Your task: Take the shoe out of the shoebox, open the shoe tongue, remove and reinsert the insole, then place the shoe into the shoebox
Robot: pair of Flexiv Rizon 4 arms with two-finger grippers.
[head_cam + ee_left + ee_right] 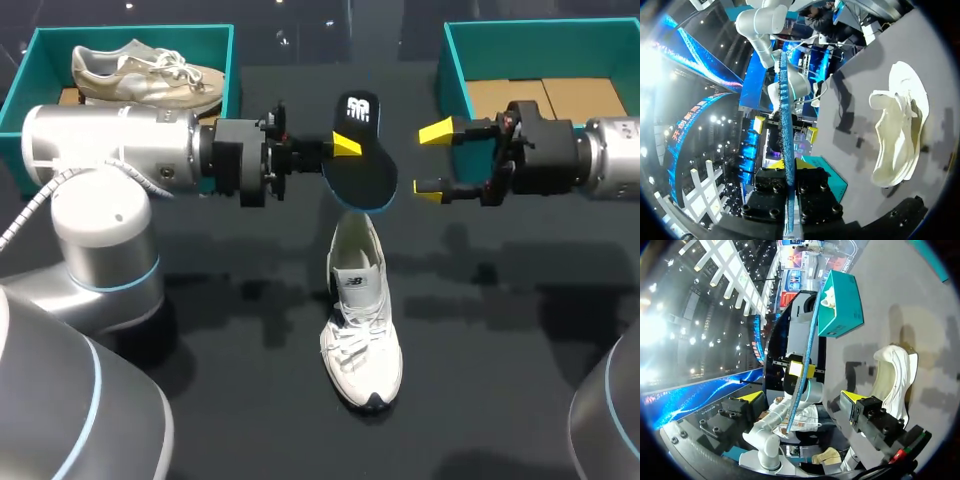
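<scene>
Two shoes, two teal shoeboxes, one insole. A white shoe (362, 340) lies mid-worktop with its long axis running near to far and its toe nearest. A beige shoe (150, 75) sits in the far-left shoebox (130, 35); the far-right shoebox (455, 70) shows cardboard inside. The black, blue-edged insole (358, 150) hangs flat above the white shoe's heel, lengthwise far to near, pinched by the left fingers (345, 146). The right fingers (436, 131) are spread wide just right of it, not touching it

Black table (480, 400), faintly shadowed.
</scene>
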